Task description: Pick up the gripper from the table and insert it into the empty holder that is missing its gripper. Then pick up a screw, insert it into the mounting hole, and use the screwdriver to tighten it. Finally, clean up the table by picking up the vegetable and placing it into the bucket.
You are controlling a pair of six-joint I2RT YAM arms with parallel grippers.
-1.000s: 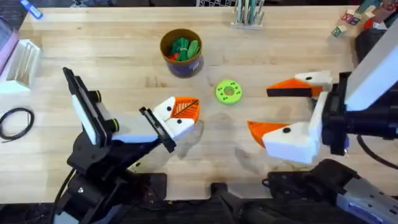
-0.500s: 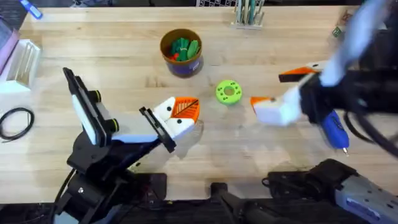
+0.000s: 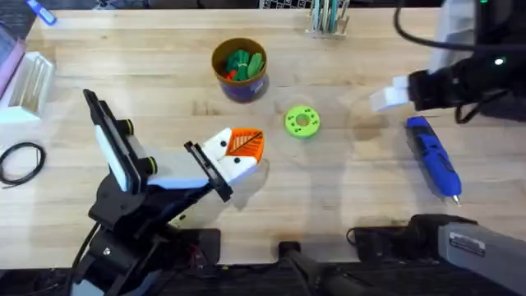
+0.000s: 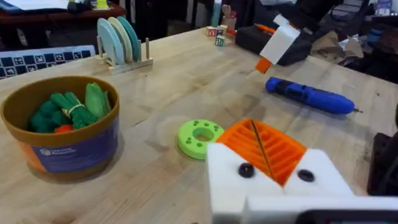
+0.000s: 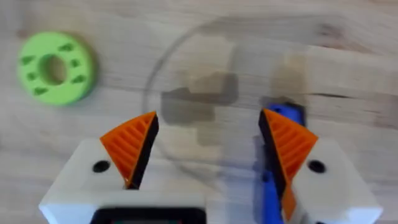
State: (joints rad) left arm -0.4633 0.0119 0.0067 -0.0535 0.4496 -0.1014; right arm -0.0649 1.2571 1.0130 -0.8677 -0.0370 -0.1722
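Tabletop now bears the screwdriver; right pincer, wide, is coming down toward it.

The screwdriver, blue and pen-shaped, lies flat on the table's right side, its thin metal bit toward the near edge. The bucket, a round cup with blue sides and a tan-yellow rim, stands upright toward the far middle. Inside it rests the vegetable, dark teal-green, beside a lighter green piece and something orange-red. The orange ribbed wedge appears seated on a white finger block left of centre.
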